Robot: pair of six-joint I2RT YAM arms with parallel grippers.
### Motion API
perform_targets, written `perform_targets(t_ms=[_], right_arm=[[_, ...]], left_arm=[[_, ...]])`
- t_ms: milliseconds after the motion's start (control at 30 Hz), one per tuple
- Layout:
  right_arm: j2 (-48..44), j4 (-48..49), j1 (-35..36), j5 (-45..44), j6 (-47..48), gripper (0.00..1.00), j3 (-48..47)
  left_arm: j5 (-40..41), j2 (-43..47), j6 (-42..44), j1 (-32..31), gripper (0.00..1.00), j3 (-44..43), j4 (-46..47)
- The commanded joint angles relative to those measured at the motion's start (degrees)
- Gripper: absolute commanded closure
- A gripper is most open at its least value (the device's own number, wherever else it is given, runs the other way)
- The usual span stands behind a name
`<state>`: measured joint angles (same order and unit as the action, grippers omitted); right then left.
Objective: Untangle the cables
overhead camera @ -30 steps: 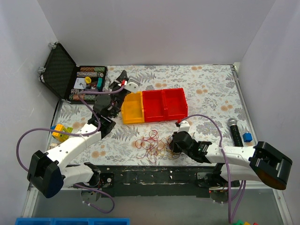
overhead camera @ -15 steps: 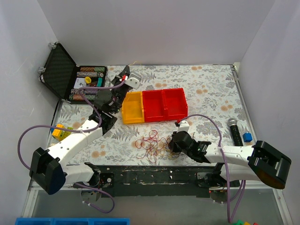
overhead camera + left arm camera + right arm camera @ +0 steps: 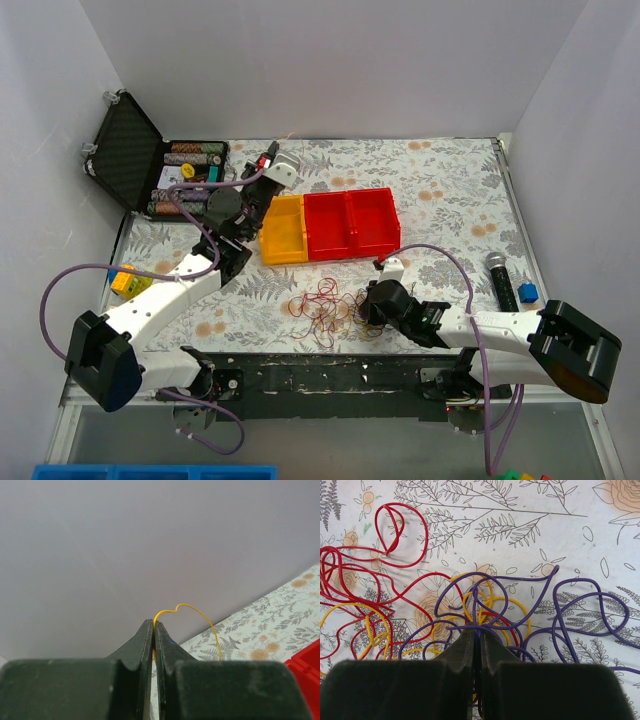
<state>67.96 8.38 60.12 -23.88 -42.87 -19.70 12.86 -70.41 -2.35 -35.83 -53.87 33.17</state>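
Upper left of the overhead view, the left gripper pinches a yellow cable shut. Lower centre, the right gripper is clamped on a purple loop among the cables.

**Where the cameras sit**

From above and behind, the top camera is taking in the whole surface. The left wrist camera is facing the back wall. The right one is peering closely at the cables, lower centre overhead.

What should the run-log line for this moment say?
left gripper: shut on yellow wire, in the air | right gripper: shut on purple wire in bundle | untangling: unfinished
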Motion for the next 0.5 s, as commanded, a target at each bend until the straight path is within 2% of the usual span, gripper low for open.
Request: perform_targets(t_ms=[0,167,467], right_arm=[[1.03,-2.67,0.26,1.12,0.16,0.99,1.69],[0.50,-2.85,0.26,0.94,-0.10,0.99,2.21],[1.03,-2.49,0.26,1.20,-0.28,0.99,2.39]], left_arm=[[2.07,0.45,-2.49,-0.20,1.00,2.18,0.14],[4.45,2.20,-0.55,0.76,1.00,7.01,2.43],[4.45,5.55,-1.70,0.85,1.00,11.76,-1.70]])
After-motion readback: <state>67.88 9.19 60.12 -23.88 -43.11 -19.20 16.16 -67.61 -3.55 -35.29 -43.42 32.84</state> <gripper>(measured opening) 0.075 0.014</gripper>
